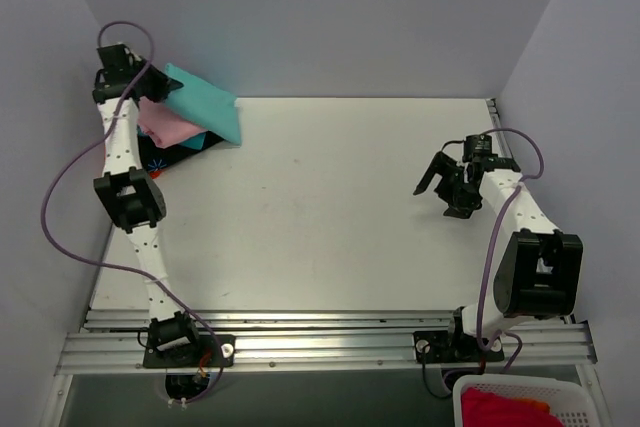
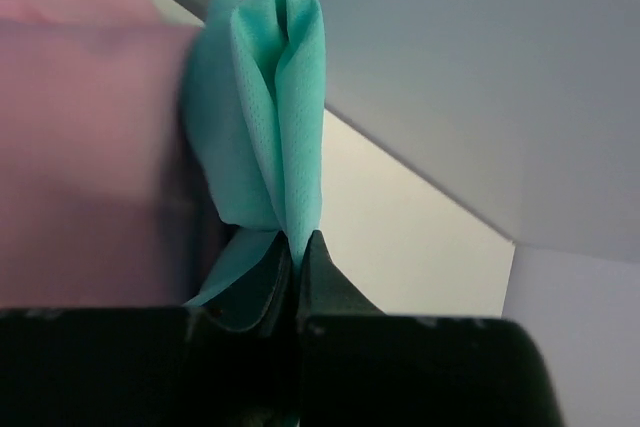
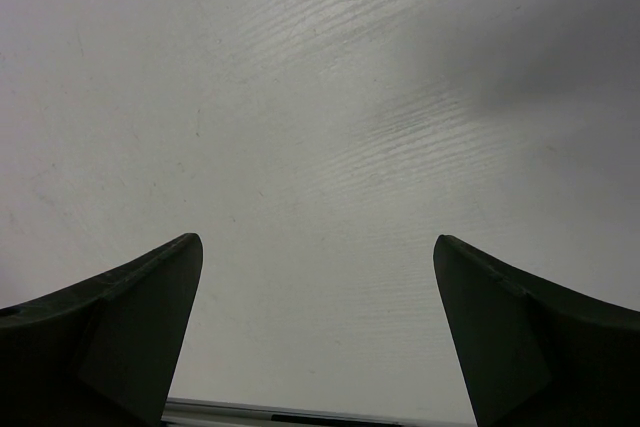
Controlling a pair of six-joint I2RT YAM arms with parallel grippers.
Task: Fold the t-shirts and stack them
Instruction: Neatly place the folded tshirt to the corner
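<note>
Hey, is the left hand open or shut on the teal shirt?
Shut on it: fingers of the left hand meet, pinching a fold of the teal shirt between them.

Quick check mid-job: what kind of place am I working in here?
Probably a lab test cell, not a home. Plain white panel walls box in the white table, an aluminium rail frame runs along its near edge, and a white plastic laundry basket sits below.
</note>
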